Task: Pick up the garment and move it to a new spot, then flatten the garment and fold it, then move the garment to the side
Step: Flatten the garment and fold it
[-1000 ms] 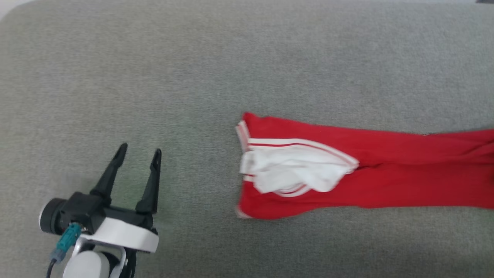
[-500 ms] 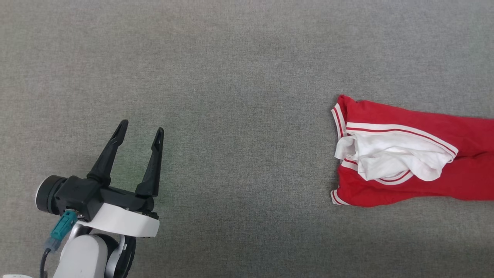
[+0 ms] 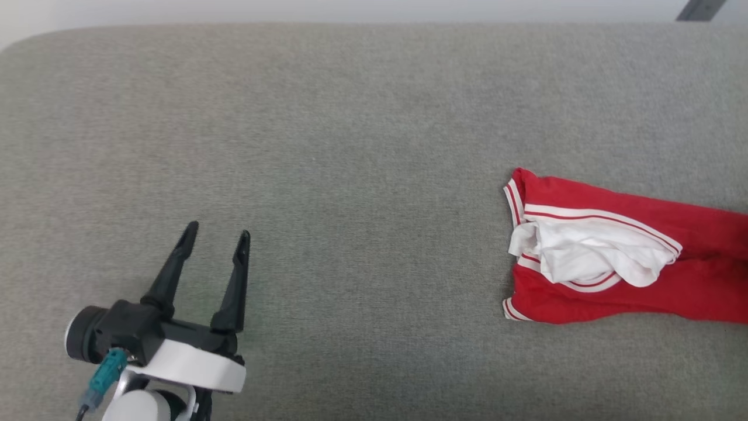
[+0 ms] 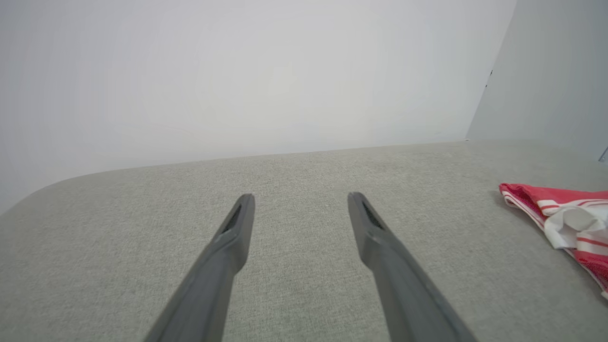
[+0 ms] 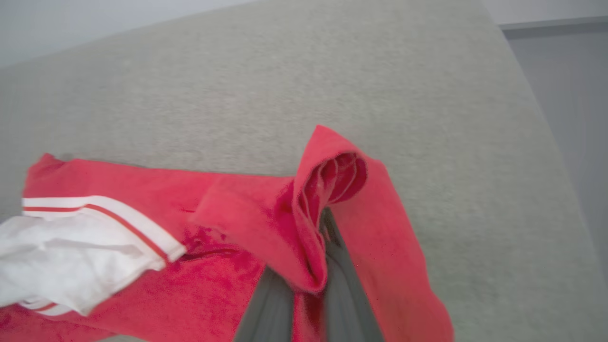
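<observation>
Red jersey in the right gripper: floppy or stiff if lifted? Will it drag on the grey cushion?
Probably floppy: the garment drapes in folds over the right gripper, shut on a pinch of it. Likely light: the white sleeve lies crumpled, thin. It may drag rather than glide on the woven grey surface.

The grey cloth-covered tabletop (image 3: 350, 146) lies open from its rounded left corner across the middle, so a gripper could pass anywhere there. The left gripper (image 3: 218, 230) hovers near the lower left with its fingers spread, bare cloth ahead of it and on both sides. The one obstacle on the surface is the red jersey (image 3: 643, 292), stretched along the right side, well apart from that gripper. Behind the far edge a pale wall (image 4: 237, 71) closes off the reach.
</observation>
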Robot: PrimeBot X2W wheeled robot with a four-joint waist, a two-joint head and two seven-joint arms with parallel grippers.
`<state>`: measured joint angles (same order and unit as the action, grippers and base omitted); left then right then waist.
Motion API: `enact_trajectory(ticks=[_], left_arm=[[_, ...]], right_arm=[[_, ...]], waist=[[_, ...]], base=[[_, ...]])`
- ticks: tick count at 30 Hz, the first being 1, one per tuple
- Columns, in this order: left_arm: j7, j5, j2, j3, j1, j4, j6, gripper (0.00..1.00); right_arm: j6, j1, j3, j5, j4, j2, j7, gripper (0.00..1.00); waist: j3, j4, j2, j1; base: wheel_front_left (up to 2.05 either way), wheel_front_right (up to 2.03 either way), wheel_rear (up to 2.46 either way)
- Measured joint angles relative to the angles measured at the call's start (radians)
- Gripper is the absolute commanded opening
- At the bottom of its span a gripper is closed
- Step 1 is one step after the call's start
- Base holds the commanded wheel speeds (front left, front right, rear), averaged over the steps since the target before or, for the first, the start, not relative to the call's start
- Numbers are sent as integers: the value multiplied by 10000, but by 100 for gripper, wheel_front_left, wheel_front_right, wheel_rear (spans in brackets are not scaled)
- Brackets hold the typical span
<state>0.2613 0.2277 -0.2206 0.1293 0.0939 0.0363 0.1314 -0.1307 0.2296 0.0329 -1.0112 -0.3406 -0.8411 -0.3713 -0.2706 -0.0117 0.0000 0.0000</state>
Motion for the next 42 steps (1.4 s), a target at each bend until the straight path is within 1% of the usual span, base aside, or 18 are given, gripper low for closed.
enact_trajectory(ticks=[2,7,11,14,16,20,26,30,32,33,34,35,36,37,42], left_arm=[[0,0,12,29,-117,-13,0,100],[0,52,128,104,-353,12,0,100],[0,88,244,192,-415,48,0,100],[-2,151,276,238,-417,109,0,100],[0,180,309,224,-416,127,0,100],[-2,192,351,290,-406,150,0,100],[0,207,376,416,-243,268,0,100],[-2,240,364,564,-44,385,0,100],[0,267,334,568,73,412,0,100],[0,268,309,569,105,437,0,100],[-2,274,295,571,111,468,0,100],[0,288,284,579,113,493,0,100],[-2,295,272,566,117,514,0,100],[0,314,261,541,120,529,0,100],[0,368,134,470,120,610,0,100]], right_arm=[[0,-148,290,21,750,247,-245,0],[0,-143,1080,587,2284,874,-882,0],[0,144,1707,1133,3060,1498,-1411,0],[0,500,2119,1436,3363,1870,-1812,0],[0,787,2313,1639,3405,2117,-1969,0],[0,1364,2665,2155,3223,2382,-2151,0],[0,1837,3189,2468,2380,2734,-2190,0],[0,1959,3590,2362,1588,2909,-2184,1],[0,2080,3751,2320,1402,2936,-2073,7],[0,2137,3825,2320,1338,2932,-2019,12],[0,2174,3908,2320,1285,2930,-1944,20],[0,2204,3975,2322,1235,2924,-1835,38],[0,2245,4023,2322,1189,2930,-1733,68],[0,2303,4086,2316,1170,2938,-1653,100],[0,2516,4322,2228,1250,2932,-1302,100]], waist=[[137,-92,0,0],[398,-431,0,0],[546,-733,0,0],[600,-965,0,0],[605,-1095,0,0],[572,-1273,0,0],[482,-1417,0,0],[425,-1454,0,0],[382,-1446,0,0],[366,-1430,0,0],[358,-1409,0,0],[355,-1387,0,0],[359,-1357,0,0],[368,-1317,0,0],[445,-1051,0,0]], base=[[0,0,0],[0,0,0],[0,0,0],[0,0,0],[0,0,0],[0,0,0],[0,0,0],[0,0,0],[0,0,0],[0,0,0],[0,0,0],[0,0,0],[0,0,0],[0,0,0],[0,0,0]])
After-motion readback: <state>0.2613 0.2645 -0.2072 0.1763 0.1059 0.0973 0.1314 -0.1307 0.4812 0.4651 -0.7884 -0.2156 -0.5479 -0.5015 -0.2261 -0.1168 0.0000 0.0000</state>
